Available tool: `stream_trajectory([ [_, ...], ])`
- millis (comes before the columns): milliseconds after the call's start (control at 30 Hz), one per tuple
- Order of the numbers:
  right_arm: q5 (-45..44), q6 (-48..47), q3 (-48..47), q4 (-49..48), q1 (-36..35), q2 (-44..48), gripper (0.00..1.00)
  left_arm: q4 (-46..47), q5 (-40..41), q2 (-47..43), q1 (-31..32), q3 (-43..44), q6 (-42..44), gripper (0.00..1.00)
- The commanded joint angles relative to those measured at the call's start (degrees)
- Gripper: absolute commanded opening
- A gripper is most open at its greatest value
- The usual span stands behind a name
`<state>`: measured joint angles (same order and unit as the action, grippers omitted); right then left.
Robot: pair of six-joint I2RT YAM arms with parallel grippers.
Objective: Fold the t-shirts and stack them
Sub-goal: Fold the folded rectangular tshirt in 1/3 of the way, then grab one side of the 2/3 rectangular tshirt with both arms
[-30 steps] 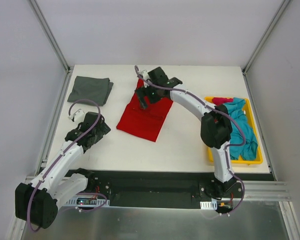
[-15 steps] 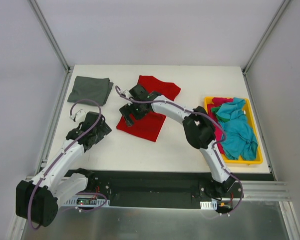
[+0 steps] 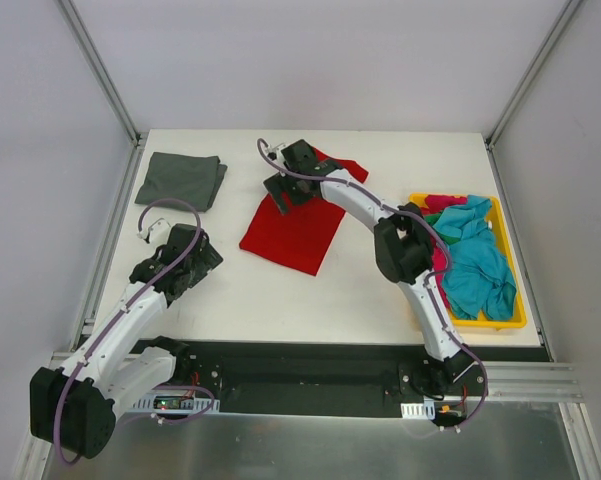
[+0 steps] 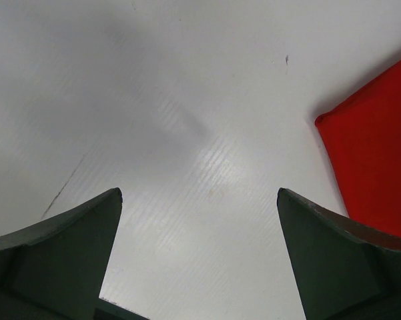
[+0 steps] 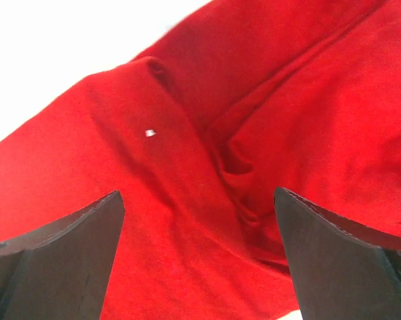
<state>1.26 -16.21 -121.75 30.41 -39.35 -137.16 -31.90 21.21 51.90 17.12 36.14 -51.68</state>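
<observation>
Red shirt (image 3: 298, 228) lies creased mid-surface (image 3: 280, 300). Right tool (image 3: 285, 190) hovers over the red shirt's far end, jaws wide, gripping nothing. Left tool (image 3: 150, 232) sits left of it, wide too. Grey shirt (image 3: 183, 179) folded, far-left of it.

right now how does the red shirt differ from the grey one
The red shirt is bright and covers more table than the dark grey shirt, a compact folded square. The red shirt lies mid-table, the grey shirt at the far left corner. The open right gripper is over the red shirt, not the grey shirt. Both lie on the table.
</observation>
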Motion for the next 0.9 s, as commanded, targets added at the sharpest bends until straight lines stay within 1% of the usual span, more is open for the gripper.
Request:
stream_trajectory([
  [0, -10.20, -6.55, -4.19, 0.69, -0.20, 1.46, 0.96, 0.35, -0.03, -0.48, -0.78, -0.11, 0.26, 0.99],
  [67, -13.11, -7.78, -4.63, 2.36, -0.11, 2.59, 0.96, 0.43, -0.03, -0.48, -0.86, -0.19, 0.09, 0.99],
  [167, -11.72, -7.79, -1.22, 4.04, -0.46, 7.33, 0.96, 0.61, -0.47, 0.30, -0.78, 0.24, 0.09, 0.99],
  [267, -10.15, -8.22, 9.47, 1.15, -1.60, 15.58, 0.96, 2.27, -3.97, 2.41, -0.78, 1.30, 1.58, 0.99],
  [367, -2.78, -9.54, 23.18, -6.31, -3.18, 23.94, 0.96, 5.00, -8.37, 6.18, -0.78, 2.53, 2.99, 0.99],
  [400, 0.73, -9.37, 25.75, -8.07, -3.62, 25.35, 0.96, 5.79, -9.16, 7.50, -0.78, 3.05, 2.99, 0.99],
  [500, 4.35, -3.94, 28.41, -6.60, -4.85, 27.21, 0.96, 10.00, -13.98, 12.42, -0.87, 5.16, 4.13, 0.99],
  [567, 7.34, -2.08, 33.48, -8.95, -5.90, 28.87, 0.96, 12.90, -17.51, 16.46, -0.87, 7.18, 5.10, 0.99],
  [600, 7.79, -2.25, 36.03, -11.32, -6.87, 30.01, 0.96, 13.35, -17.96, 19.70, -0.87, 8.67, 5.27, 0.99],
  [667, 7.28, -5.48, 39.39, -12.22, -9.24, 31.34, 0.96, 13.27, -18.48, 24.54, -1.04, 11.49, 6.15, 0.99],
  [733, 5.17, -7.78, 40.28, -10.74, -10.91, 30.65, 0.96, 13.44, -19.19, 28.59, -1.22, 13.86, 5.98, 0.99],
  [800, 3.85, -7.44, 39.67, -8.45, -11.27, 29.33, 0.96, 13.44, -19.28, 32.54, -1.22, 15.62, 5.89, 0.99],
  [867, 3.58, -6.21, 39.75, -6.17, -11.36, 28.71, 0.96, 13.36, -19.37, 35.71, -1.22, 17.12, 5.37, 0.96],
])
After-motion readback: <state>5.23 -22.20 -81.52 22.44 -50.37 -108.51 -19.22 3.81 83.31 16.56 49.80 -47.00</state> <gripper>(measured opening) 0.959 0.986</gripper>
